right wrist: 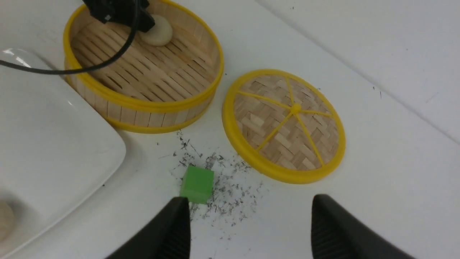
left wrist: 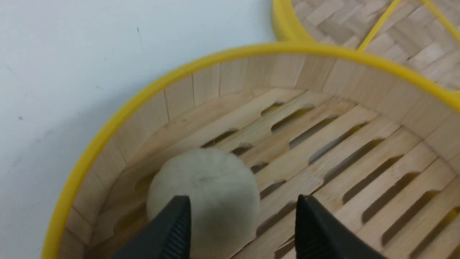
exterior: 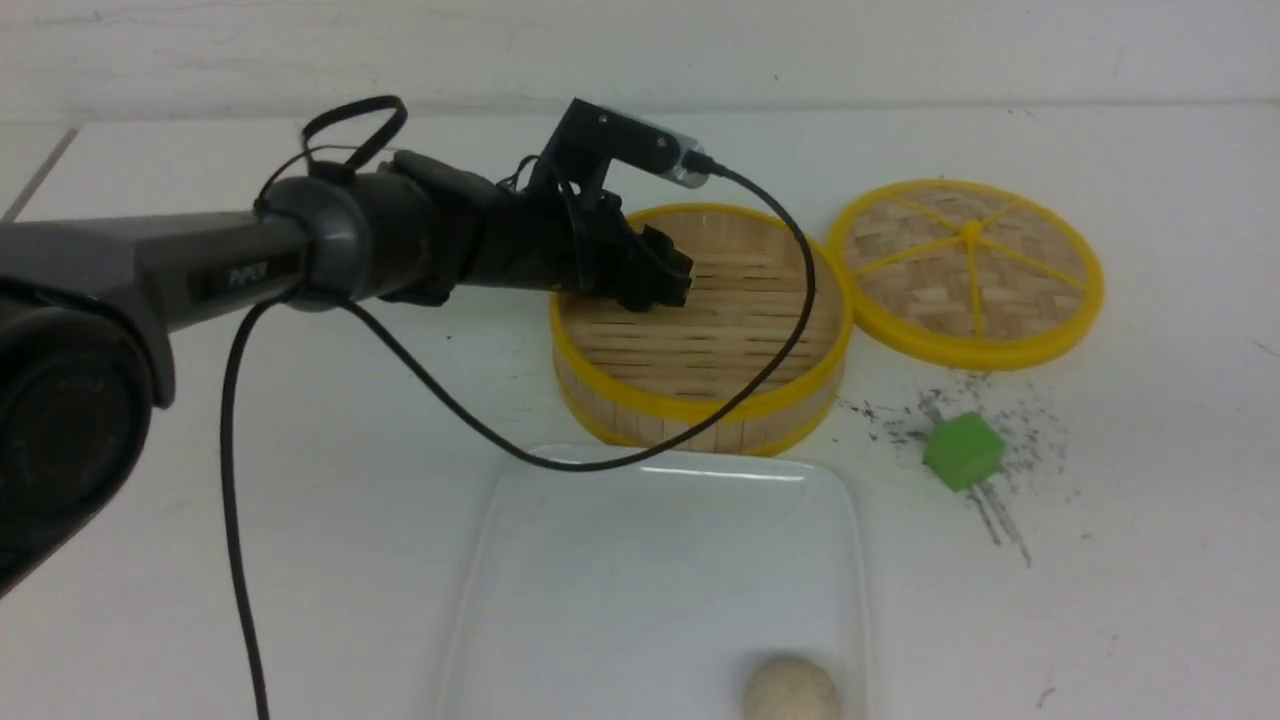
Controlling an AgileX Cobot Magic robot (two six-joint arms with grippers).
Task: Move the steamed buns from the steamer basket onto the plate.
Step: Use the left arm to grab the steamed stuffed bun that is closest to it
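Now I'm lining up the second pick: my left hand (left wrist: 242,201), fingers spread, is over the remaining bun (left wrist: 205,201) in the bamboo steamer basket (exterior: 700,405); next, straddle it evenly before closing.

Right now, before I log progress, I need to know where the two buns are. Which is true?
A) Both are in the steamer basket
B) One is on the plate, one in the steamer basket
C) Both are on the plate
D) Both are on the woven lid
B: one bun sits on the plate, while the other bun lies on the slatted floor of the steamer basket.
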